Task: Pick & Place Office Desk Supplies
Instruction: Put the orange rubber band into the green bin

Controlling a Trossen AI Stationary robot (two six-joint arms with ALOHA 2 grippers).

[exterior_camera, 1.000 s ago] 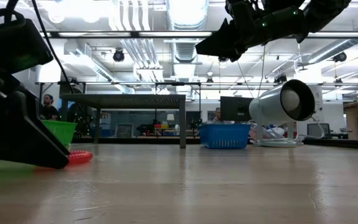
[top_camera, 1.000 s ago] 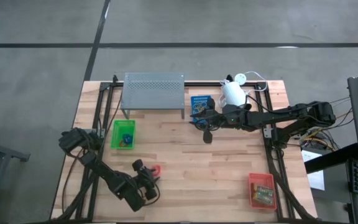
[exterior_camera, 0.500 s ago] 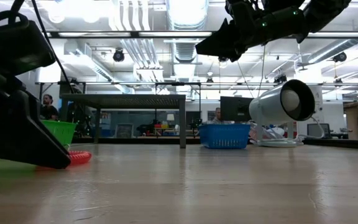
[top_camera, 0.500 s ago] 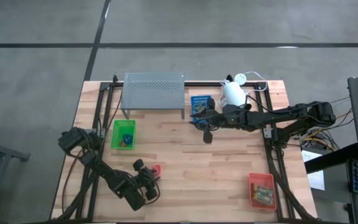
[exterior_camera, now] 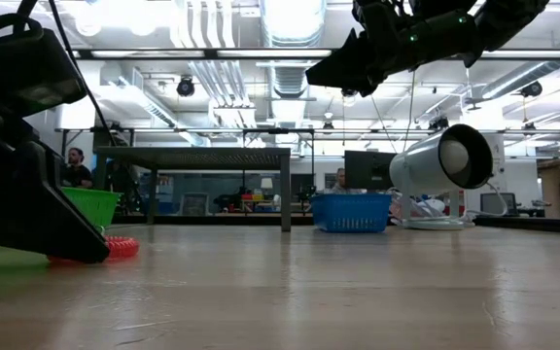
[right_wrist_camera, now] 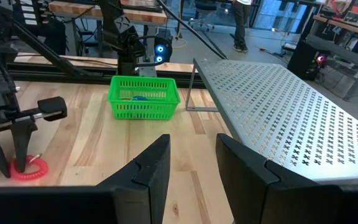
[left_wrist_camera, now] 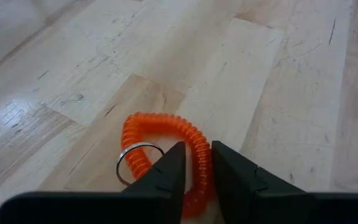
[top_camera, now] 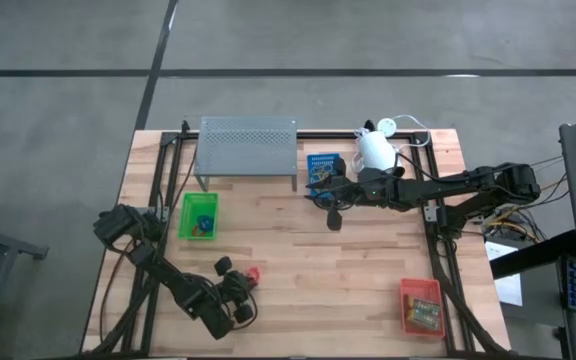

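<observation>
Closing left pincer point(left_wrist_camera: 196, 163) on red-orange coil loop point(left_wrist_camera: 160, 140), prongs straddling one strand, near-left worktop point(top_camera: 298, 260); best squeezing fully before lifting.

Dark jointed arms, each ending in black angular fingers point(right_wrist_camera: 148, 171).

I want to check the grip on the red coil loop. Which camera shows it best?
The left wrist view: the red coil loop with its metal ring shows clearly at the lower middle, one strand pinched between the left gripper fingers. The high view shows only a red speck, the low view a sliver behind the gripper, the right wrist view a small distant coil.
</observation>
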